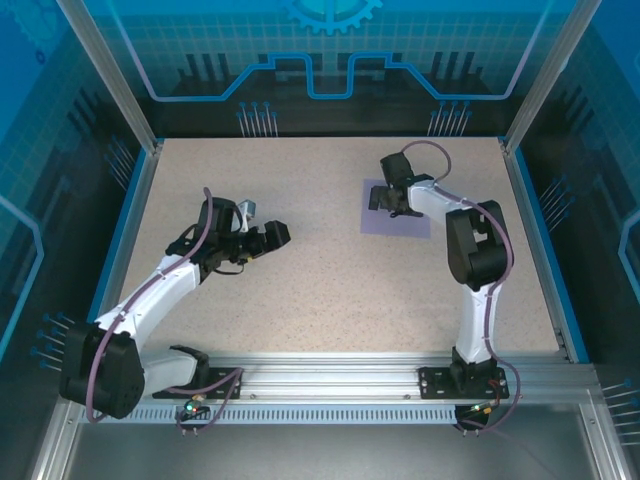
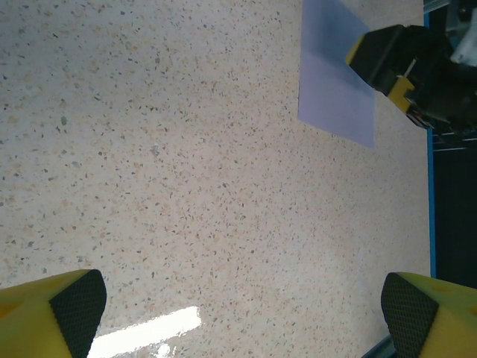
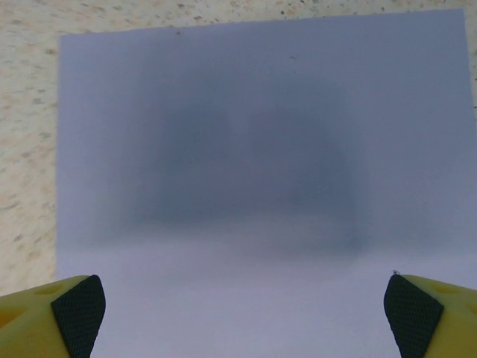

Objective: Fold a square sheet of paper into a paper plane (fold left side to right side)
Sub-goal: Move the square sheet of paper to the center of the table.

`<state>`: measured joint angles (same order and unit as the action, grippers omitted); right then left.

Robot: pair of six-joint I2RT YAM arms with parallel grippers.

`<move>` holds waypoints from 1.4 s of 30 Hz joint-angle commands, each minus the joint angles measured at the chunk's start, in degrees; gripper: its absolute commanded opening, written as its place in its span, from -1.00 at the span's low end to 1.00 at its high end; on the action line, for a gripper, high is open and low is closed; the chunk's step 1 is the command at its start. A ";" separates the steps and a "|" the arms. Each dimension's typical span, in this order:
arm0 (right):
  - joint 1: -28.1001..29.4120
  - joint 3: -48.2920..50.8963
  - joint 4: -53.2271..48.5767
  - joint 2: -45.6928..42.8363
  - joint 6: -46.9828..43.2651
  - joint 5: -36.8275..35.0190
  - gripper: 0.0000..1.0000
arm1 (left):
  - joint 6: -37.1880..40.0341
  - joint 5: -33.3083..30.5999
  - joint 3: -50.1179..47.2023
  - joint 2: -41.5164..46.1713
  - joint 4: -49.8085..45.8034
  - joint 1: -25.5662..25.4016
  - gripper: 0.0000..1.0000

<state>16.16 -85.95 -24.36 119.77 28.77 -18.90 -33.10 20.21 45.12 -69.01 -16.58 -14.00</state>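
Note:
The square sheet of paper is pale lavender and lies flat and unfolded on the speckled table, right of centre towards the back. My right gripper hovers low over its left part, open, with the sheet spread between its yellow fingertips and nothing gripped. My left gripper is open over bare table well left of the sheet. Its wrist view looks across at the sheet and the right gripper. There is no paper plane in view.
The speckled table has a blue rim on its sides and aluminium posts at the back corners. A metal rail carrying both arm bases runs along the near edge.

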 commanded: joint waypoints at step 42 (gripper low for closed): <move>34.23 16.55 -9.30 -10.68 38.21 -0.81 1.00 | -2.32 -4.68 0.77 -1.54 -4.96 -0.33 0.98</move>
<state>49.15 -67.79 -32.16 108.20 63.40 -21.04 -33.61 14.79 45.15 -69.17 -20.71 -14.06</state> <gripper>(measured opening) 0.997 0.986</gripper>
